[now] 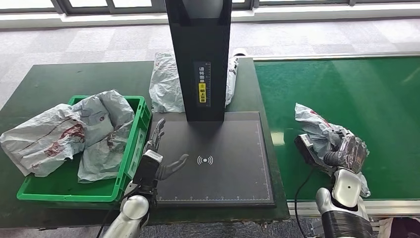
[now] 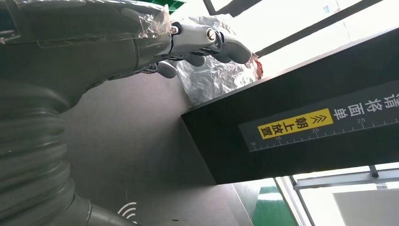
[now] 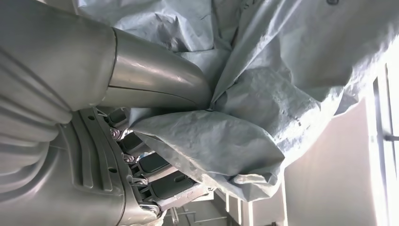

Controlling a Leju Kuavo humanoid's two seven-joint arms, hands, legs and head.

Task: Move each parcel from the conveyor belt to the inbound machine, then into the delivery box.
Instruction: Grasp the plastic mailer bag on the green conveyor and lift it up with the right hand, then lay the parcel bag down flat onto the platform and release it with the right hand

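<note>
At the lower right of the head view, the right hand (image 1: pixel 346 153) grasps a crumpled grey parcel (image 1: pixel 322 131) on the green conveyor belt (image 1: pixel 356 94). In the right wrist view the thumb and the dark fingers (image 3: pixel 164 181) close around the folds of this parcel (image 3: pixel 263 108).

At the lower centre-left of the head view, the left hand (image 1: pixel 161 158) is released, with its fingers spread and nothing in them. It lies at the left edge of the black plate of the inbound machine (image 1: pixel 218 158), just beside the green delivery box (image 1: pixel 130 157).

The delivery box stands on the dark bench (image 1: pixel 49 84) at the left and contains several grey parcels with red marks (image 1: pixel 74 134).

Farther up, the black column (image 1: pixel 200 54) of the machine rises in the centre. Behind it lies another grey parcel (image 1: pixel 166 84); the left wrist view shows it (image 2: pixel 216 70) past the fingertips.
</note>
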